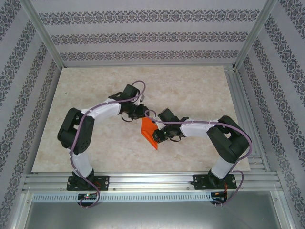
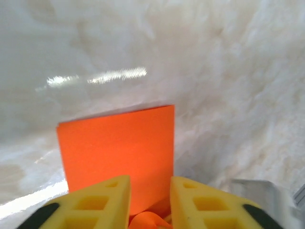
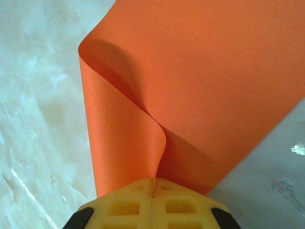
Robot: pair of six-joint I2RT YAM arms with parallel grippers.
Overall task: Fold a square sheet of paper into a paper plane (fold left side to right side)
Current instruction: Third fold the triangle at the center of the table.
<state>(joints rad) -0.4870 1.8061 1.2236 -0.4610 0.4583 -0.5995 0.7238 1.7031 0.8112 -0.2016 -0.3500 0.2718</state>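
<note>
Over the pale marbled tabletop (image 1: 95, 90), the right gripper (image 3: 152, 190) clamped a curled edge of the thin bright orange square sheet of paper (image 3: 214, 86), seemingly to fold it across; the left gripper (image 2: 150, 185) straddled it, jaws parted.

You get bright, even light. From the left wrist the bench (image 2: 228, 71) is blurred, with a white glare streak; from the right wrist the paper (image 3: 214, 71) looks sharp, its curl shadowed.
</note>
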